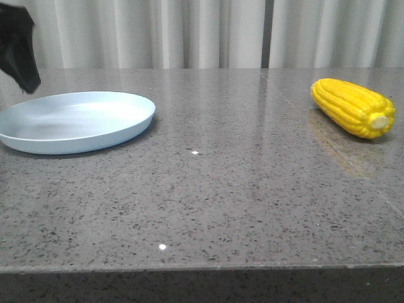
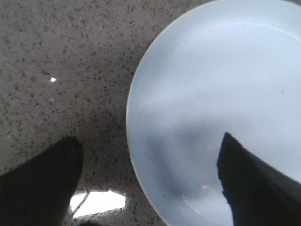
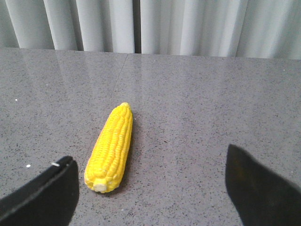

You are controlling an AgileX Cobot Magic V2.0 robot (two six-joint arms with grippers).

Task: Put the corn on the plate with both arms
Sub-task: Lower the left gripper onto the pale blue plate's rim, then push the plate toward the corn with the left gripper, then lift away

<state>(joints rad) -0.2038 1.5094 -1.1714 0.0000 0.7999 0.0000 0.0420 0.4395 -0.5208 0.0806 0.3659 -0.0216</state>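
1. Yellow corn point(image 1: 353, 107) lies on the grey stone table point(image 1: 208, 189) at the far right of the front view, well apart from the pale blue plate point(image 1: 72, 121) at the far left. Its long axis runs slantwise, with the cream stub end pointing toward the near right. Of the arms, only a black scrap of the left gripper point(image 1: 17, 47) shows, hanging above the plate's back rim; the right arm is out of this view.

2. From the left wrist, the left gripper point(image 2: 150, 183) hovers with its jaws spread wide and holding nothing — one finger over the bare table point(image 2: 56, 56), the other over the plate point(image 2: 211, 94). The plate is empty, and no corn shows here.

3. From the right wrist, the right gripper point(image 3: 150, 183) is also spread wide and empty. The corn point(image 3: 110, 148) lies ahead of it, close to one finger rather than centred in the gap, stub end nearest the fingers and tip pointing away — so it lies lengthwise to the reach, not crosswise.

4. My reading: the right arm is plainly the nearer one and should take the corn. It would need to shift sideways to centre over the cob, closing across its width.
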